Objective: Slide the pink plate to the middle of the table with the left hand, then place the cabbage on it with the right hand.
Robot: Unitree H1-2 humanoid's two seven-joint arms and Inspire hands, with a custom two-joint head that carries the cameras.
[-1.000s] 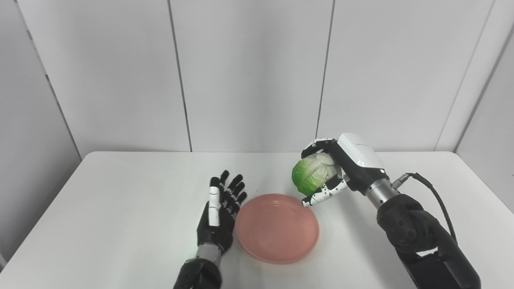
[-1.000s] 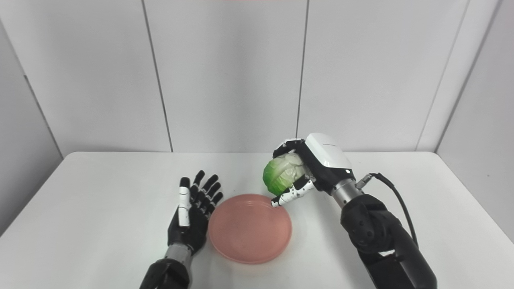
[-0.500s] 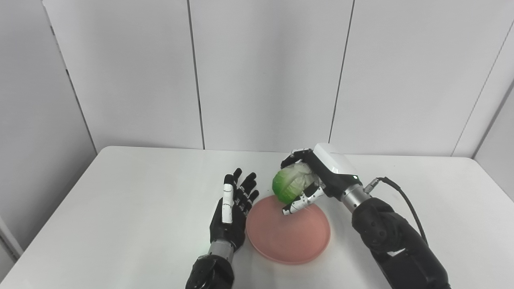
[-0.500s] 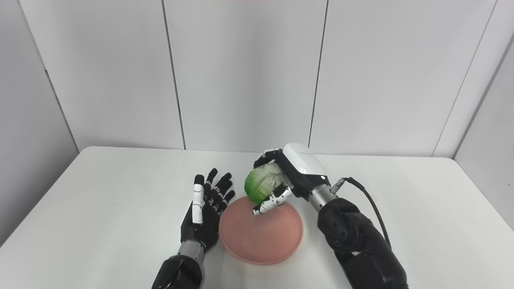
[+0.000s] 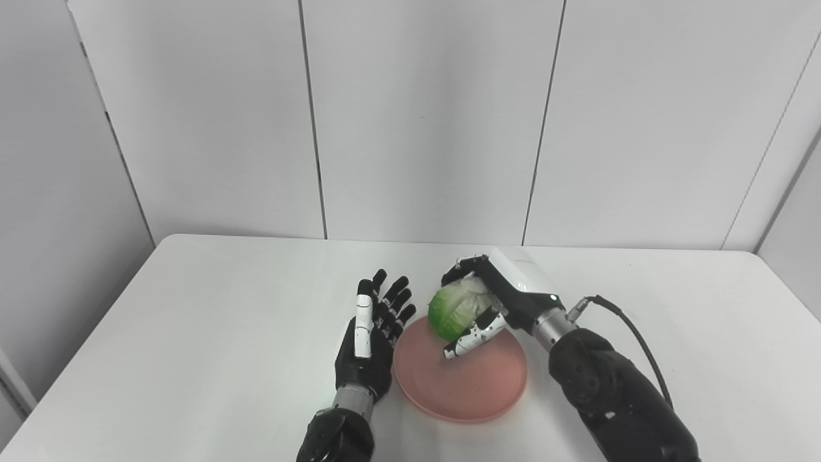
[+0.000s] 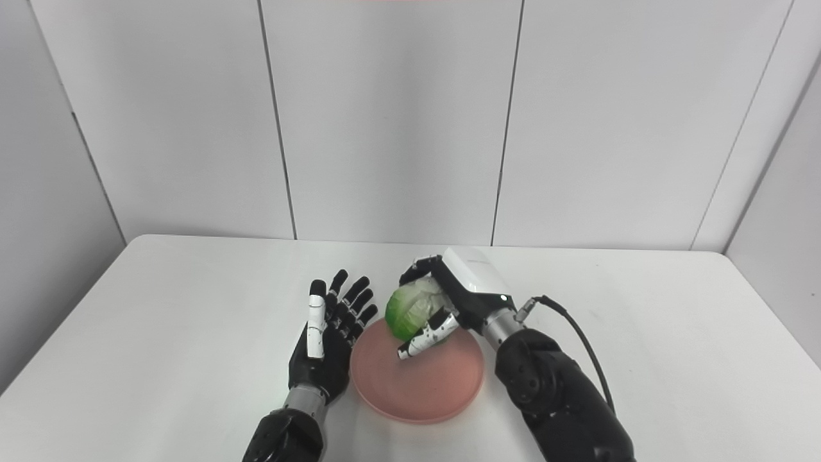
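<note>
White table with rounded far corners, its top smooth and matte. Behind it, a wall of pale grey panels divided by thin vertical seams; angled side panels close in at both edges.

Cabbage above the plate's far edge, left hand beside.
</note>
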